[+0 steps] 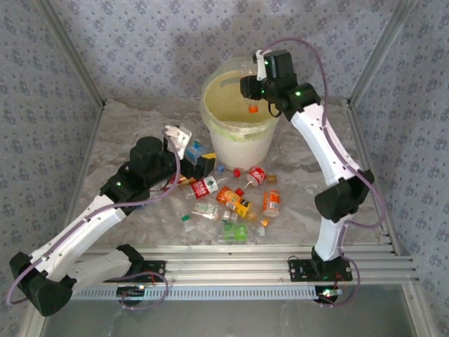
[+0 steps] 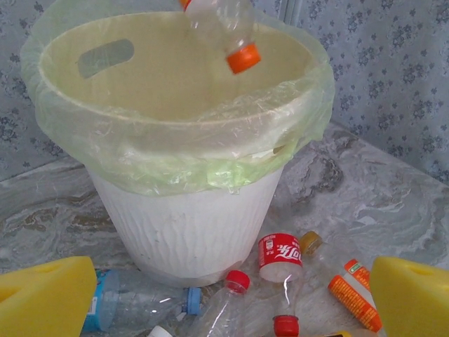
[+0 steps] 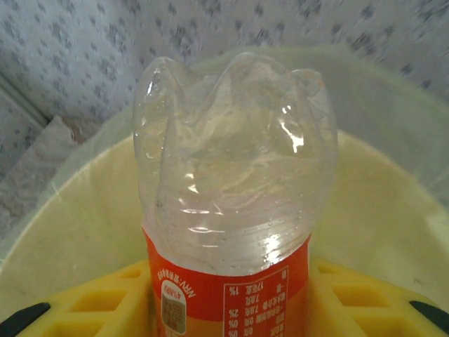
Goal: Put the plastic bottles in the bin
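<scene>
Cream bin (image 1: 242, 144) first: we could shove it if the left hand (image 1: 186, 144), wide open well above the desk, swings in. Right hand (image 3: 228, 309) grips an orange-label bottle (image 3: 231, 175) cap-down over the bin mouth. Slick plastic may slip early or bounce out. Count: one bin, two hands, one held bottle, roughly ten loose bottles (image 1: 235, 200) on the desk (image 1: 309, 168).

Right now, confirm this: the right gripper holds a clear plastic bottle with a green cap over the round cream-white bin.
Not quite: the cap is orange, not green, as the left wrist view shows. The right gripper does hold the clear plastic bottle over the round cream-white bin.
</scene>
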Robot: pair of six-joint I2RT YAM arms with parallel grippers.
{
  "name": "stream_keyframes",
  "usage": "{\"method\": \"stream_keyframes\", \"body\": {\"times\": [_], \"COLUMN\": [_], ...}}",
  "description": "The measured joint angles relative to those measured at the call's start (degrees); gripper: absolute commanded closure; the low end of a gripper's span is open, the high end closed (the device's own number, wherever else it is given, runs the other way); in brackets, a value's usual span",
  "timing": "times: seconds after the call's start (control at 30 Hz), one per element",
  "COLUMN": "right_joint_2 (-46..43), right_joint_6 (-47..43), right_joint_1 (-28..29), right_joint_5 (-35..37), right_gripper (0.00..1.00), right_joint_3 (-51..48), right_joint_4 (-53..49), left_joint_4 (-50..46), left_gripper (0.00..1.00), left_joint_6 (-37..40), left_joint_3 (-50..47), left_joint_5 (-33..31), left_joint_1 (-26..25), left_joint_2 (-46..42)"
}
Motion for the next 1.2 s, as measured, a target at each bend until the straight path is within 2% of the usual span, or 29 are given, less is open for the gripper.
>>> {"method": "stream_keyframes", "body": {"times": [0.27,0.63,1.07,1.2], "right_joint_2": [3.8,9.1,11.6,11.6], "right_joint_6": [0.1,1.8,3.4,3.5], "right_joint_1": [-0.2,-1.8,-1.8,-1.8], "right_joint_5": [-5.6,-9.1,-9.4,-9.4], "right_gripper": [0.51,0.47,0.26,0.22], "right_joint_3": [0.3,1.9,3.3,4.8], "right_joint_4": [-5.5,-10.5,-12.5,-12.5], "left_joint_4": [-2.7,-4.4,-4.9,-5.2], "left_gripper": [0.0,0.01,0.0,0.0], "left_joint_6": [0.1,0.0,0.3,0.3], "left_joint_3": [2.1,3.0,3.7,3.7], "left_joint_5": [2.4,3.5,3.5,3.5], "left_joint_1": [0.0,0.0,0.0,0.0], "left_joint_2": [3.5,5.5,5.9,5.9]}}
